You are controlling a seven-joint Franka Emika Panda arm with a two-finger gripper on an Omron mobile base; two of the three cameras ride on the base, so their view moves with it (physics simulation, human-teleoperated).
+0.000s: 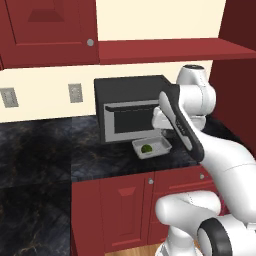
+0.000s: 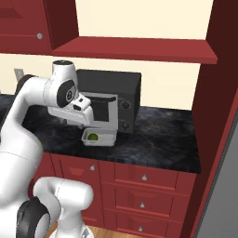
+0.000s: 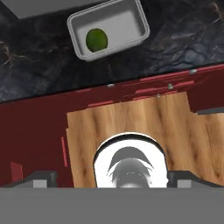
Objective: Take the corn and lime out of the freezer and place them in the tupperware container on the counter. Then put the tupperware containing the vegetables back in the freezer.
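One of the two items, the lime [image 3: 96, 39], is already seen lying in the tupperware container [image 3: 131, 19], toward one end of the tray; the other end is bare, and the corn is not seen in it; the container rests on the counter [image 1: 45, 145] just in front of the black microwave [image 1: 127, 112]. The gripper [image 3: 112, 177] is held above the counter edge with its jaws spread wide and nothing between them. From the hand view the tray lies ahead of the fingertips and slightly aside, its long axis roughly crosswise to the view. It is judged that the corn must be fetched next from the freezer, so a turn away from this counter is called for.
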